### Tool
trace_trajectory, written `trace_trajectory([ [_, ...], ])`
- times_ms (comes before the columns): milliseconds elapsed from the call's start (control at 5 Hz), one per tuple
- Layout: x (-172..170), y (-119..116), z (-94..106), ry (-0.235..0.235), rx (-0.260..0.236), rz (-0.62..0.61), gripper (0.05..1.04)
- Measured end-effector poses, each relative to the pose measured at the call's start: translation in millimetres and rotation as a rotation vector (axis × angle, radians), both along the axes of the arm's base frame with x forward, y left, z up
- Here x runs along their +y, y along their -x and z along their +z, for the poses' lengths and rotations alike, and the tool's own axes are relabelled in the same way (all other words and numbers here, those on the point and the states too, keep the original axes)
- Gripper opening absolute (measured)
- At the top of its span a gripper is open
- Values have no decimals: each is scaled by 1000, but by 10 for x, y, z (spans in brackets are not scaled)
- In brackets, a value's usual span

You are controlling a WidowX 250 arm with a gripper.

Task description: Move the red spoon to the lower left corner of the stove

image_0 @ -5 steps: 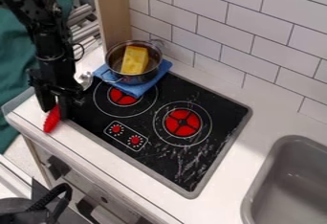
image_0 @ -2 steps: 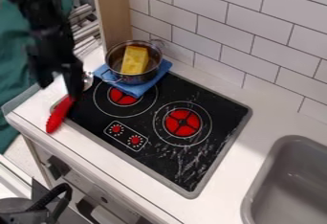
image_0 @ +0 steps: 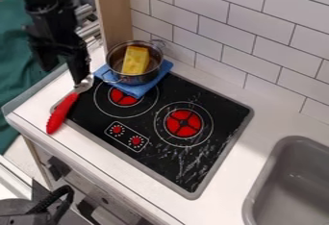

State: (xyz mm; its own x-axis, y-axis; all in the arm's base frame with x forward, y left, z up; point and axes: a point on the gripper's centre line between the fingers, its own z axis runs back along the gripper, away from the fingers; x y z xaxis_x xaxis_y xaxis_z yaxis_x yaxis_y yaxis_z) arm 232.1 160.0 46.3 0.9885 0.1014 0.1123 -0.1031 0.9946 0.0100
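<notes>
The gripper (image_0: pixel 64 71) hangs at the left above the counter, up from the spoon's handle, with its two fingers spread apart and nothing between them. Below it lies the red spoon (image_0: pixel 59 114), slanting across the left edge of the black stove (image_0: pixel 160 159). Its red handle points toward the counter's front edge, near the stove's lower left corner. The metal end is by the tip of the gripper's right finger; whether they touch I cannot tell.
A metal pot (image_0: pixel 134 79) holding a yellow block (image_0: pixel 135 60) stands on a blue cloth (image_0: pixel 137 91) at the stove's back left. A wooden panel (image_0: pixel 114 12) rises behind the gripper. The grey sink (image_0: pixel 292 181) is at the right.
The gripper has moved up and away from the red handle, uncovering more of the spoon. The spoon has shifted little, if at all.
</notes>
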Motion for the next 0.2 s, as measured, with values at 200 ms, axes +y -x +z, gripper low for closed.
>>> trace_trajectory([
  [200, -23, -46, 16, -19, 3, -21, 1001],
])
